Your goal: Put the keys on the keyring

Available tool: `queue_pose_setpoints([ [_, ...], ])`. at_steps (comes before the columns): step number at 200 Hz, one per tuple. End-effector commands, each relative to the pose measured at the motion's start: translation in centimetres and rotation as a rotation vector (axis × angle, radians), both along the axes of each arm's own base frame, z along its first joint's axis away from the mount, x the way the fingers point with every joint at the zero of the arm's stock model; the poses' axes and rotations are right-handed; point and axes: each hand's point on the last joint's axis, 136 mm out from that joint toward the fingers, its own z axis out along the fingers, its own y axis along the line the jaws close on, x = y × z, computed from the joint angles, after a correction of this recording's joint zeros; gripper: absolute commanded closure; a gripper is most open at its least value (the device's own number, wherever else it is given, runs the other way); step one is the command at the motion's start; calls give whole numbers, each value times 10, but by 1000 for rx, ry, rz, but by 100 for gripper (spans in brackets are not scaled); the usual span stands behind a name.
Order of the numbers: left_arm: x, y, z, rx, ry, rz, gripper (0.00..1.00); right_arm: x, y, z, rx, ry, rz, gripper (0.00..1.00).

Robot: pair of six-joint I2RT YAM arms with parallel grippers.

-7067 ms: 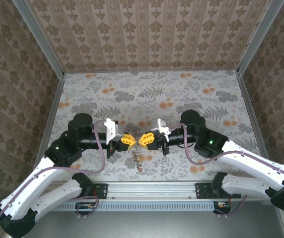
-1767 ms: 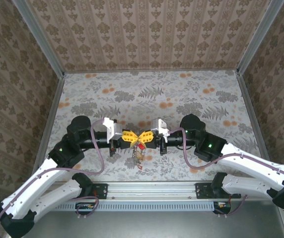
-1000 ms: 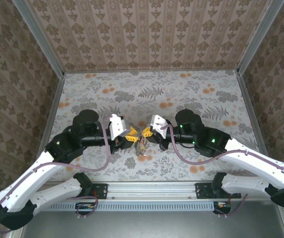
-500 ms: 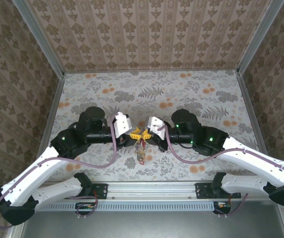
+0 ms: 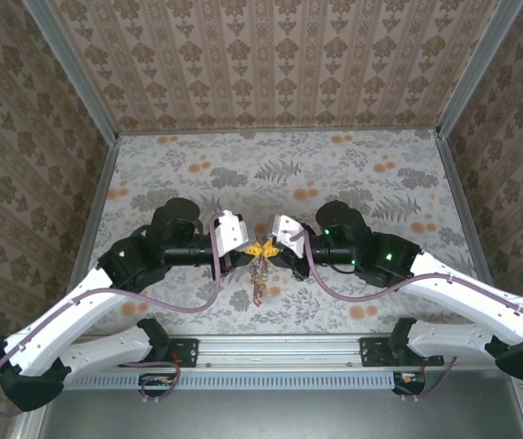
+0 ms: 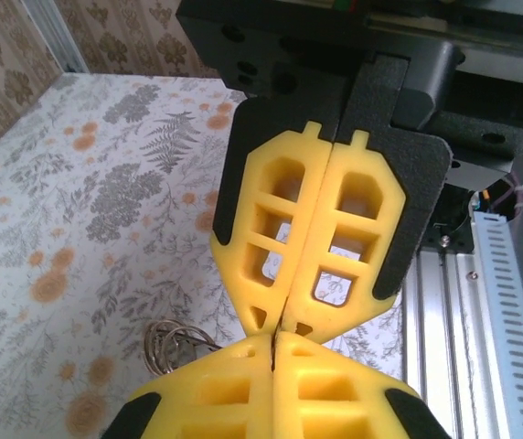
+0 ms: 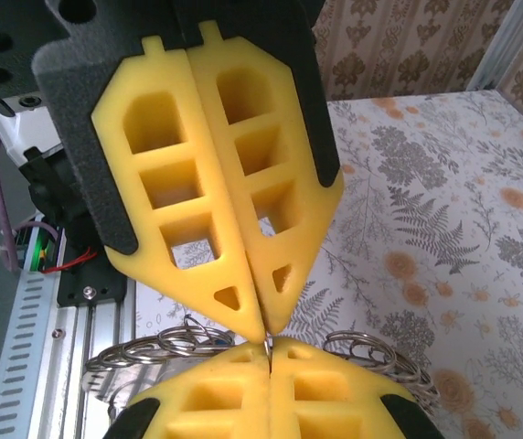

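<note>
Both arms reach inward; left gripper (image 5: 250, 249) and right gripper (image 5: 269, 249) tip-to-tip, clenched on keyring (image 5: 260, 276)

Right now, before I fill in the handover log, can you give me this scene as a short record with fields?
left gripper: shut
right gripper: shut
contact: the two meet tip to tip over the near middle of the table
keyring: dangles from where the tips meet; which gripper pinches it is hidden
keys: too small to tell apart among the hanging links
table surface: grey floral print with orange flowers
</note>
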Motion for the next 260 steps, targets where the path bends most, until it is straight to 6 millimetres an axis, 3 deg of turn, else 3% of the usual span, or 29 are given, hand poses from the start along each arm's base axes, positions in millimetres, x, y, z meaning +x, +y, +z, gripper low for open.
queue_pose_setpoints([
  [1, -1, 1, 2, 9, -18, -4, 100, -10, 3, 32, 89, -48, 51, 100],
  [28, -10, -1, 14, -64, -32, -42, 100, -18, 2, 34, 123, -47, 78, 100],
  [65, -23, -4, 35, -202, -52, -104, 100, -30, 4, 30, 164, -11, 133, 87],
  [107, -26, -10, 46, -280, -69, -140, 100, -35, 5, 31, 185, 0, 156, 85],
  [166, -29, -9, 60, -382, -91, -156, 100, -33, 0, 33, 221, -10, 128, 77],
  [260, -44, 1, 79, -526, -85, -225, 100, -28, -9, 49, 318, -17, 94, 77],
])
